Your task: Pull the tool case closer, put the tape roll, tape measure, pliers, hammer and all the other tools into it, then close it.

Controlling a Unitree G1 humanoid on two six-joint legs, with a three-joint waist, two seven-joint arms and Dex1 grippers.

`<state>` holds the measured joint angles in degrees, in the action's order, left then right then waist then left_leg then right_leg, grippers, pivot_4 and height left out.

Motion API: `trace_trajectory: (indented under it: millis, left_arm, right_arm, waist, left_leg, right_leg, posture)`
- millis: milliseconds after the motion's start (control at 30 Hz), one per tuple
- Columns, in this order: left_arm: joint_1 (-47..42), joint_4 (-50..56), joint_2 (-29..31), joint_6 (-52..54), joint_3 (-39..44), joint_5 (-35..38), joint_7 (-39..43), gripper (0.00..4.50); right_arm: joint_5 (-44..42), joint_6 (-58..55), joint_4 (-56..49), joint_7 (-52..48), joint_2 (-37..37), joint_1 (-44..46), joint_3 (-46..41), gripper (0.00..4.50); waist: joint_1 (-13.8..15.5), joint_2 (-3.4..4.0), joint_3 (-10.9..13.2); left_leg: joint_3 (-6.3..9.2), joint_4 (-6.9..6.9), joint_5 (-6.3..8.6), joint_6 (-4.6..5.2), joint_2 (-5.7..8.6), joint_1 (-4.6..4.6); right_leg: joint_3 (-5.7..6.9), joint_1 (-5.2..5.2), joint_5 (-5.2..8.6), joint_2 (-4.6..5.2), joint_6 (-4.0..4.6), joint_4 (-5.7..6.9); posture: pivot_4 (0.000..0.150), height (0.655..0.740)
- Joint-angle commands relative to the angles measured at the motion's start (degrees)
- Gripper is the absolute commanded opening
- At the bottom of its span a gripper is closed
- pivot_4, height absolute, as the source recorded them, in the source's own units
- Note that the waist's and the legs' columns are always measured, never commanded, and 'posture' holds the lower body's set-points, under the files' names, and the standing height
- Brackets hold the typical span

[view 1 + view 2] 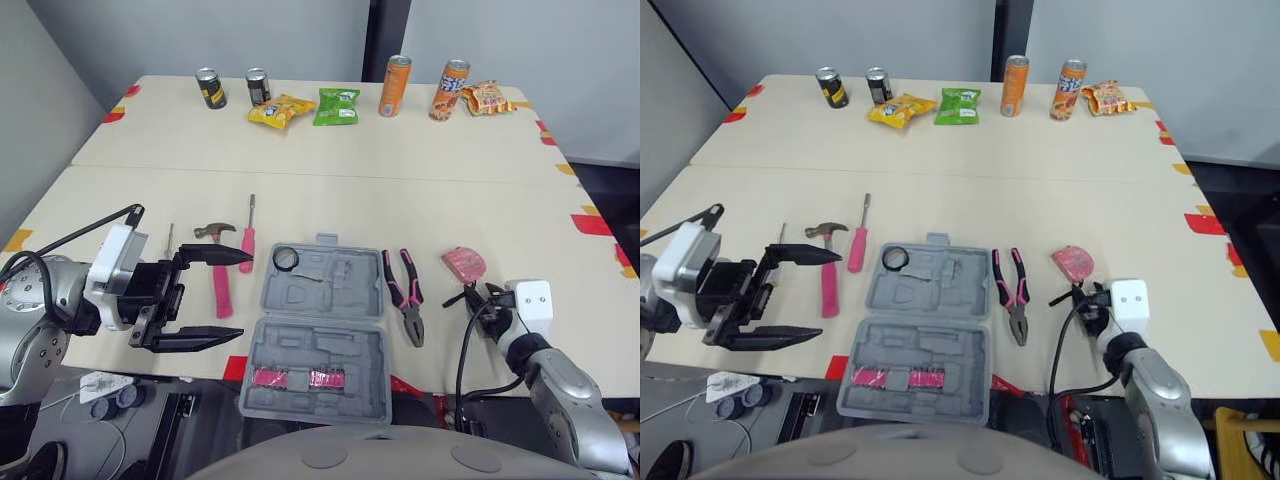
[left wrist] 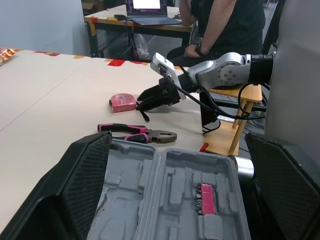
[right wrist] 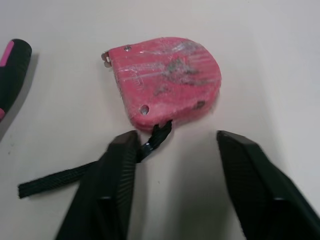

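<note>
The grey tool case (image 1: 318, 342) lies open at the table's front edge, a black tape roll (image 1: 285, 258) in its far half and a pink bit strip in its near half. Left of it lie the pink hammer (image 1: 220, 272) and a pink screwdriver (image 1: 248, 240). Pink pliers (image 1: 406, 292) lie right of the case. The pink tape measure (image 3: 167, 77) sits further right with a black strap. My left gripper (image 1: 205, 300) is open just left of the case, empty. My right gripper (image 3: 175, 165) is open, just short of the tape measure.
A thin small screwdriver (image 1: 169, 240) lies left of the hammer. Cans (image 1: 210, 88), snack bags (image 1: 336, 106) and orange tall cans (image 1: 395, 86) line the table's far edge. In the left wrist view a seated person (image 2: 220, 25) and a laptop desk are beyond the table.
</note>
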<state>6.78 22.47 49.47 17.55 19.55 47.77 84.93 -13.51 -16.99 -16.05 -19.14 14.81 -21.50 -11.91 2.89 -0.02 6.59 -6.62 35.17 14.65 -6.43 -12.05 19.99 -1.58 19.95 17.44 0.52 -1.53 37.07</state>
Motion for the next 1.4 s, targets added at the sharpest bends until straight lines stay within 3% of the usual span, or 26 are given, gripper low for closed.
trace_trajectory:
  millis: [33,133,433,967,1000,1400]
  left_arm:
    - [-0.68,2.21,0.56,0.17,1.12,1.63,0.18,4.5]
    - [-1.07,2.54,0.72,0.36,1.13,2.05,0.41,4.5]
    - [-0.23,1.8,0.98,-0.74,1.74,1.43,2.28,4.5]
    - [-0.87,0.65,1.23,-0.78,1.48,1.35,3.16,4.5]
    - [-0.87,0.51,1.24,-0.85,1.53,1.27,3.22,4.5]
    - [-0.61,0.04,0.9,-1.31,1.17,0.87,3.41,4.5]
  right_arm:
    - [0.61,-0.05,-0.44,-0.6,0.64,-0.63,1.27,0.92]
    - [1.08,0.56,-0.36,-1.59,1.44,-0.72,1.89,0.02]
    - [-1.02,1.31,-5.54,-10.58,6.36,-7.36,5.68,0.02]
    - [-2.6,0.97,-11.08,-13.67,9.18,-15.73,6.97,0.02]
    - [-2.5,1.09,-11.0,-13.62,9.23,-15.95,6.94,0.57]
    - [-1.83,3.77,-8.04,-14.25,9.35,-16.89,6.53,4.47]
  waist:
    - [-0.16,0.0,0.0]
    - [-0.21,0.0,0.0]
    - [-0.06,0.0,0.0]
    - [-0.2,0.01,0.01]
    - [-0.2,0.01,0.0]
    - [-0.35,-0.03,-0.02]
  left_leg:
    - [0.0,0.0,0.0,-0.01,0.0,-0.01]
    - [0.02,0.0,0.0,-0.01,0.0,-0.02]
    - [0.05,0.0,-0.01,0.0,0.01,0.0]
    - [0.09,-0.02,-0.01,0.01,0.01,0.0]
    - [0.09,-0.02,-0.01,0.01,0.01,0.0]
    - [0.1,-0.01,-0.01,0.01,0.08,-0.01]
  right_leg:
    - [0.0,-0.01,0.0,0.0,0.0,0.01]
    - [0.01,-0.03,0.0,0.0,0.0,0.01]
    - [0.05,-0.06,0.0,0.02,-0.01,-0.04]
    - [0.06,-0.07,0.0,0.03,-0.01,-0.05]
    - [0.06,-0.07,0.0,0.03,-0.01,-0.05]
    - [0.07,-0.09,-0.01,0.12,-0.02,-0.05]
  posture:
    - [0.15,0.7385]
    - [0.15,0.7385]
    - [0.15,0.7385]
    - [0.15,0.7385]
    - [0.15,0.7385]
    - [0.15,0.7385]
